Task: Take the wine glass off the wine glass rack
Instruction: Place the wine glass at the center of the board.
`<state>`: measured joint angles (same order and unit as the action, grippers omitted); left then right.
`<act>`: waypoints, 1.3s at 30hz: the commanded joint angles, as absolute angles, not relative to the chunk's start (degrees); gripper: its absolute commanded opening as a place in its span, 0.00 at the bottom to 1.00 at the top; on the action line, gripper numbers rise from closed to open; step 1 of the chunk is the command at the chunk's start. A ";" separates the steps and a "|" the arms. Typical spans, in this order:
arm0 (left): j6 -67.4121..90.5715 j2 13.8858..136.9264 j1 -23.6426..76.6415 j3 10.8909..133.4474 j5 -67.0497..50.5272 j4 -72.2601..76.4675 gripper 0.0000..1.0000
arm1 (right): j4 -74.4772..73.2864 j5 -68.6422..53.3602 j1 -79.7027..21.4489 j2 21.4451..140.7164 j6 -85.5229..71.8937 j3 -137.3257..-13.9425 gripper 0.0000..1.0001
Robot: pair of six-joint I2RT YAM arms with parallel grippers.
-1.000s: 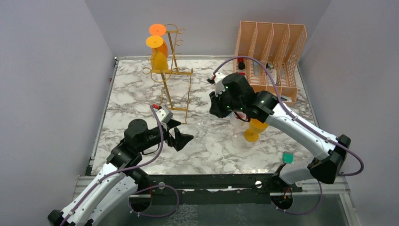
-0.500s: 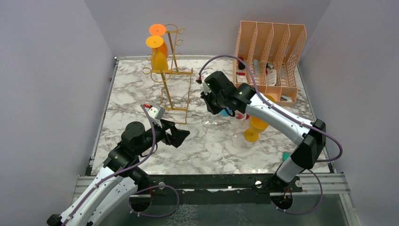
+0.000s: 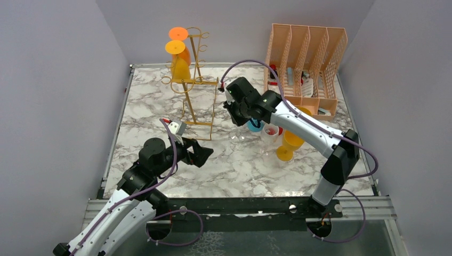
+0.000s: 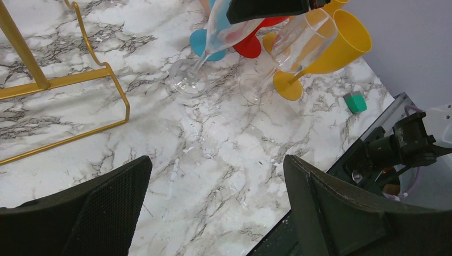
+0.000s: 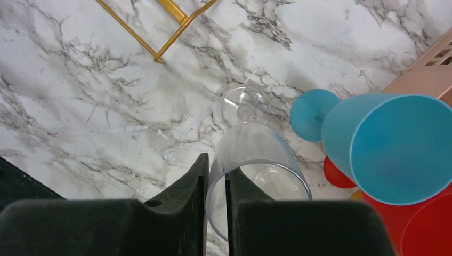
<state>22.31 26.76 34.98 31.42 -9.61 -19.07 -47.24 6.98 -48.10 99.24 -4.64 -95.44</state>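
Right gripper (image 5: 216, 170): clamped on the clear wine glass (image 5: 256, 149) rim;
Wine glass: off the rack (image 3: 193, 80); tilted, foot at the table (image 3: 149, 106), beside a blue glass (image 5: 394, 144);
Rack: two orange glasses (image 3: 180, 68) hanging;
Left gripper (image 4: 216, 165): jaws wide, empty

Glossy marbled table (image 3: 149, 106), gold metal rack (image 4: 69, 80), clear wine glass (image 5: 250, 146)

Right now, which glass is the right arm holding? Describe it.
Find the peach file organiser far right; glasses cluster before it. The clear glass beside the blue glass is it: unlike the other clear glass, its rim is pinched in the jaws of the right gripper.
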 commanded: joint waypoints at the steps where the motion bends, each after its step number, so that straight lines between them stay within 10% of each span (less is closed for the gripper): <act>1: 22.86 26.60 34.83 33.57 -8.09 -19.27 0.99 | -46.73 6.73 -46.32 101.01 -4.05 -99.34 0.01; 39: 22.24 31.19 34.82 34.72 -8.02 -21.29 0.99 | -54.62 6.06 -43.95 110.14 0.39 -112.92 0.28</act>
<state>22.26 30.83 34.98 32.58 -9.34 -21.06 -53.60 6.15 -44.23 109.82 -0.32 -110.69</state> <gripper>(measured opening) 0.987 0.252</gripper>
